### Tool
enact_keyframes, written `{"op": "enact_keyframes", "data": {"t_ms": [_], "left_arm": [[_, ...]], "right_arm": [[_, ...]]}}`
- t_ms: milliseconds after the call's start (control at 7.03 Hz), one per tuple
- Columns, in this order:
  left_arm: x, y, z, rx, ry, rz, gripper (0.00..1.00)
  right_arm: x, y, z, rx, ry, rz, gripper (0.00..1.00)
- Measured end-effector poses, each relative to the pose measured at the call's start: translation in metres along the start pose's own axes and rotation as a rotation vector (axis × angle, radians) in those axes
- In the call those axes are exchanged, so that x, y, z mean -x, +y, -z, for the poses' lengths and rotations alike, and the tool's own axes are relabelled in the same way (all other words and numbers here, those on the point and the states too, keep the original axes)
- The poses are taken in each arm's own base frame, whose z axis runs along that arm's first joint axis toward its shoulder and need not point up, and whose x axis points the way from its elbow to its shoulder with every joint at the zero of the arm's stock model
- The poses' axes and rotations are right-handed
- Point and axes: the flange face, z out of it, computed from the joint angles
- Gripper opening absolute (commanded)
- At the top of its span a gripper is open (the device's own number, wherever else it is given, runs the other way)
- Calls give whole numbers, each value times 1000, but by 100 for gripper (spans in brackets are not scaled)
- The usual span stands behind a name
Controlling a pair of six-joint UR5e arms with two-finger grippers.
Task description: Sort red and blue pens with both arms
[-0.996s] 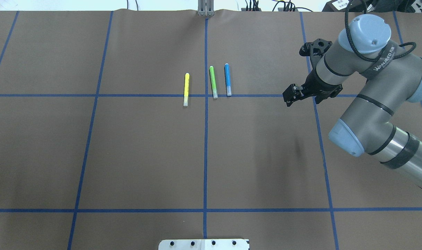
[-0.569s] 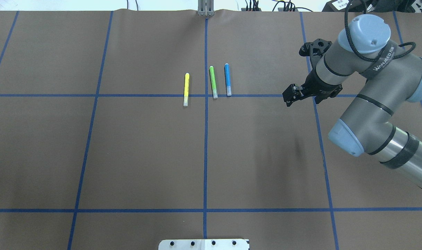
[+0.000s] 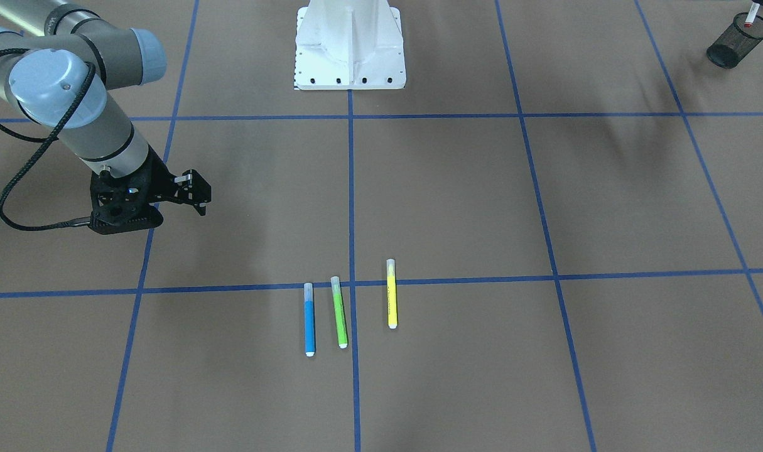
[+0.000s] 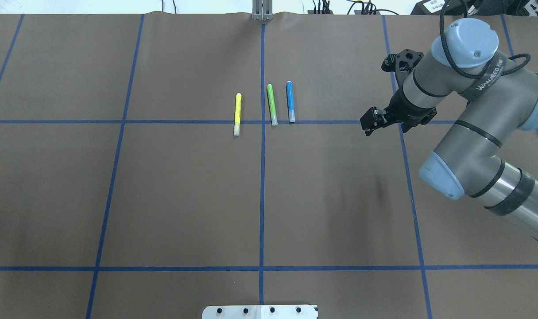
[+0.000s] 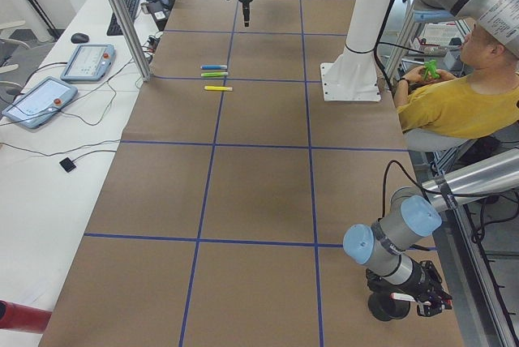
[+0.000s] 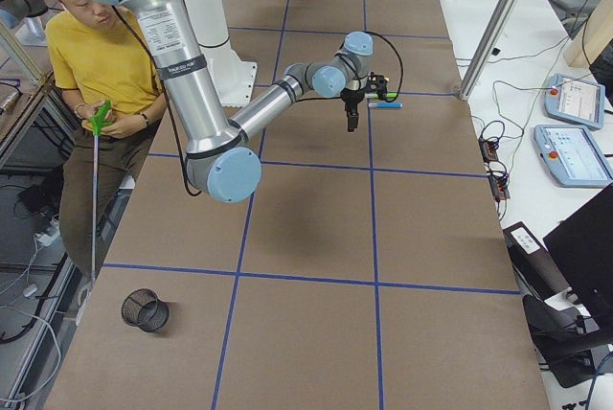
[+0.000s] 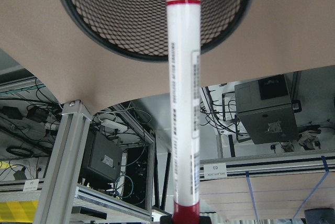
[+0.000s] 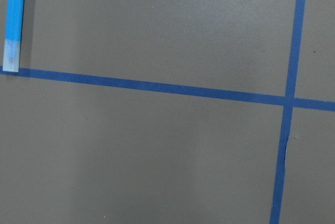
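**Spare markers lie on taped tabletop**

A green marker (image 4: pixel 272 104) and a yellow marker (image 4: pixel 237 114) lie parallel and apart on a brown tabletop (image 4: pixel 176 195) gridded with blue tape (image 4: pixel 261 199). A black mesh cup (image 6: pixel 144 310) stands near one end. A person in a yellow shirt (image 5: pixel 466 108) sits beside a white pedestal (image 3: pixel 350 50). Two tablets (image 5: pixel 87 62) rest on a side desk (image 5: pixel 40 177).

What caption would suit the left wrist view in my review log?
The red pen held over the open mesh cup, not yet released.

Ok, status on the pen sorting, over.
Left end effector holds red pen over mesh cup. Right end effector open, empty, short of blue pen. Path clear; green marker close beside it.
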Motion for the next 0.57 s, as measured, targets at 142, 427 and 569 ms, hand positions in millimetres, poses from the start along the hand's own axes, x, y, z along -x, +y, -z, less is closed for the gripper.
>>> {"op": "enact_keyframes", "data": {"t_ms": [142, 427, 569], "left_arm": [[0, -2, 1, -1, -1, -2, 100], [1, -4, 2, -3, -2, -9, 100], [1, -7, 4, -7, -4, -16, 100]], "right_arm": [[0, 0, 0, 0, 0, 0, 100], [0, 0, 0, 0, 0, 0, 100], [0, 0, 0, 0, 0, 0, 100]]}}
